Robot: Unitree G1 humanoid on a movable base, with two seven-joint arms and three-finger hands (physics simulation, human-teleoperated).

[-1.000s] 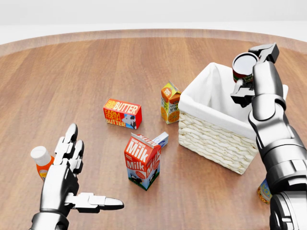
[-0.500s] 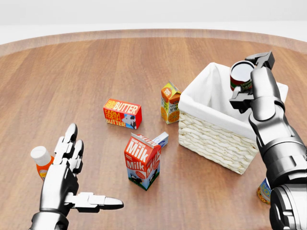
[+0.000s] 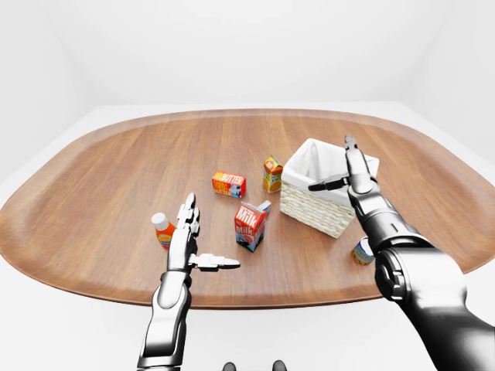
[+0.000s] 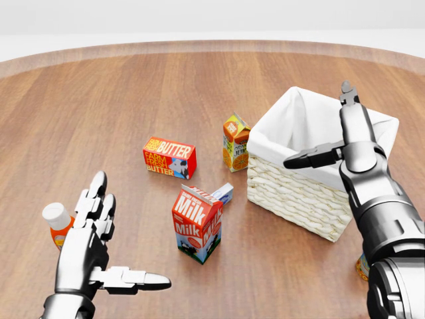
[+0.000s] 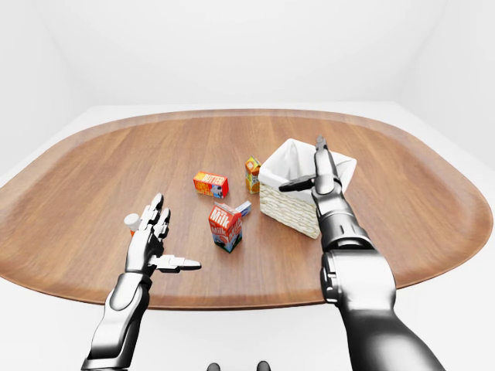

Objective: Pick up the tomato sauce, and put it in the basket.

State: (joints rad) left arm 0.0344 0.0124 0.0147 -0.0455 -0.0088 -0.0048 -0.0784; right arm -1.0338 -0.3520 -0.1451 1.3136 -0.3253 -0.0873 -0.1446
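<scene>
Head view: right hand (image 4: pixel 355 154), fingers spread and empty, hovers over the white-lined basket (image 4: pixel 302 193); the tomato sauce is out of sight. Left-eye view: left hand (image 3: pixel 188 243) open, empty, above the bench (image 3: pixel 100 185).

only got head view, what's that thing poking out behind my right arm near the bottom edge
observer: left-eye view shows a small can standing on the table, lower right of the basket and apart from it
operator: any table to the right of the basket
observer: yes, bare wood runs on to the table's rounded right edge
operator: how close is my left hand to the near edge
observer: the left hand hovers open over the wood, and its forearm crosses that edge
</scene>
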